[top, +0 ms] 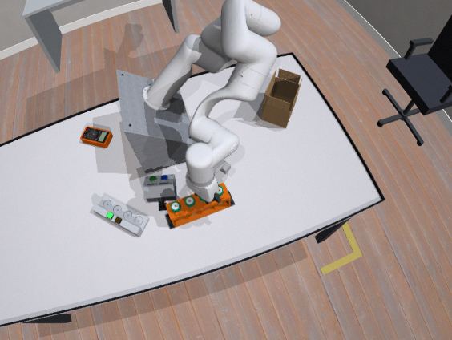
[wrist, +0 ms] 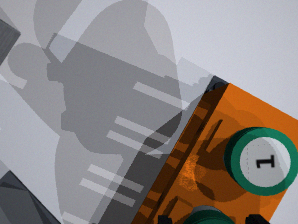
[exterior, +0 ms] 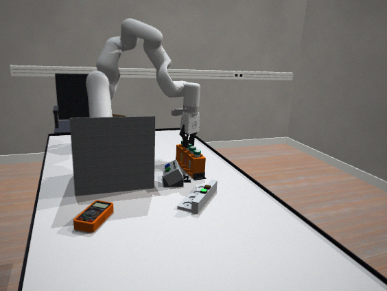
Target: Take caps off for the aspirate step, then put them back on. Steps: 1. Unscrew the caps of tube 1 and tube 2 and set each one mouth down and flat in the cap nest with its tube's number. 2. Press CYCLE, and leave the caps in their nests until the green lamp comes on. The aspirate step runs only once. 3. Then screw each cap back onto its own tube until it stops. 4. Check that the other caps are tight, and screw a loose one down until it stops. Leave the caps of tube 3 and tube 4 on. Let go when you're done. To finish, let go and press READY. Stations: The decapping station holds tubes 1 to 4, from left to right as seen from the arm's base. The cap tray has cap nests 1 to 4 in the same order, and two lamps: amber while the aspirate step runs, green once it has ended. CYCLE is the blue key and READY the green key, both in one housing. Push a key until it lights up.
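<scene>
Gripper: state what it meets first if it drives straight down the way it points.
The gripper points down at the decapping station. It would first meet the green cap beside cap 1, probably tube 2's; the gap above it is unclear.

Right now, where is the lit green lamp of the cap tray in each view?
Top: green lamp on the cap tray, left, below centre.
Exterior: green lamp just below centre.
Wrist: not in it.
Shared landmark: the orange decapping station.

Key housing (top: 160, 188) close beside decapping station (top: 188, 216), open table beyond.
</scene>
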Tool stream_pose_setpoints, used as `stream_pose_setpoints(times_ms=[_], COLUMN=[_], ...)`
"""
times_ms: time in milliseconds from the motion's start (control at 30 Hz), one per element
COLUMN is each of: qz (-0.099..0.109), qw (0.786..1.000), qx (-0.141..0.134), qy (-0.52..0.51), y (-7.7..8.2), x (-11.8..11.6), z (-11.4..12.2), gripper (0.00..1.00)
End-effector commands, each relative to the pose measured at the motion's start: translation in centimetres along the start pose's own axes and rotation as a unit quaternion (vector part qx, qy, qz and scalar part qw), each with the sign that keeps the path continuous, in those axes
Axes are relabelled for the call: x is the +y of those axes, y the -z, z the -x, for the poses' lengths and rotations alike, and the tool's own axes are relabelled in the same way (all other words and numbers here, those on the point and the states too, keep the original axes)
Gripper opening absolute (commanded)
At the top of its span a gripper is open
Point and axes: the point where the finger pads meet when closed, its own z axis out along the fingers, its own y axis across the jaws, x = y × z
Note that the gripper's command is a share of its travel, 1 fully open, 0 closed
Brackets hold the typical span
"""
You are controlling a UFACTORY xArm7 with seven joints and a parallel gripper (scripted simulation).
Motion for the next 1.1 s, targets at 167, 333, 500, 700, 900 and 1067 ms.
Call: stream_pose_setpoints(times_ms=[167,333,500,700,900,1067], qz=[0.019,0.019,0.019,0.019,0.019,0.019], qw=[0.991,0.991,0.991,0.991,0.999,0.996], qx=[-0.001,-0.001,-0.001,-0.001,0.001,0.003], qy=[0.132,0.132,0.132,0.132,0.033,-0.092], y=[0.16,0.16,0.15,0.15,0.13,0.11], x=[0.06,0.07,0.07,0.07,0.06,0.07], z=[0.15,0.15,0.15,0.15,0.15,0.15], gripper=[0.46,0.00,0.00,0.00,0.00,0.00])
